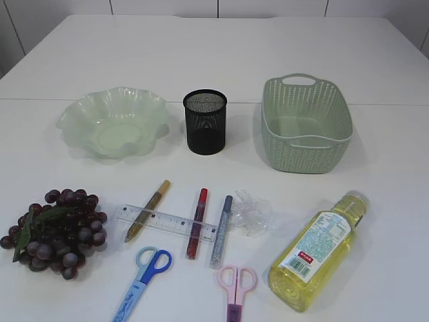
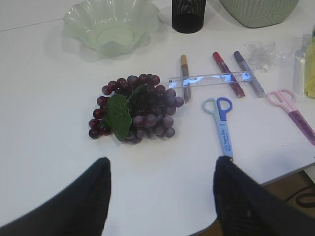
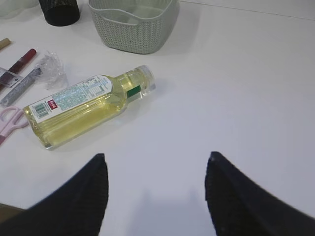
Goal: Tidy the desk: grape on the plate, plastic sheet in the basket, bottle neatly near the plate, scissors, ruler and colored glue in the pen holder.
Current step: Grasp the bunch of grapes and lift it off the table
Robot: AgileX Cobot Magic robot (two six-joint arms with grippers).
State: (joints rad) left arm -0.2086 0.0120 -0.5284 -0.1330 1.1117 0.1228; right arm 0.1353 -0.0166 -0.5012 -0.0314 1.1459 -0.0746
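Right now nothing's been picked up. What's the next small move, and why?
Probably lower the left gripper onto the grapes. Its fingers stand open and empty, the bunch lies just ahead of them in the left wrist view, and the plate beyond is bare. The right gripper, also open, faces the lying bottle and could follow.

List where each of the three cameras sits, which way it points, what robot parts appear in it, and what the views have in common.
Exterior view: in front of the table, slanting down over plate, pen holder and basket; no robot parts show.
Left wrist view: on the left arm, above the near edge, facing the grape; open left gripper fingers frame the bottom.
Right wrist view: on the right arm, facing the lying bottle; open right gripper fingers show.
Shared: both wrist views catch the pink scissors, pen holder and basket.
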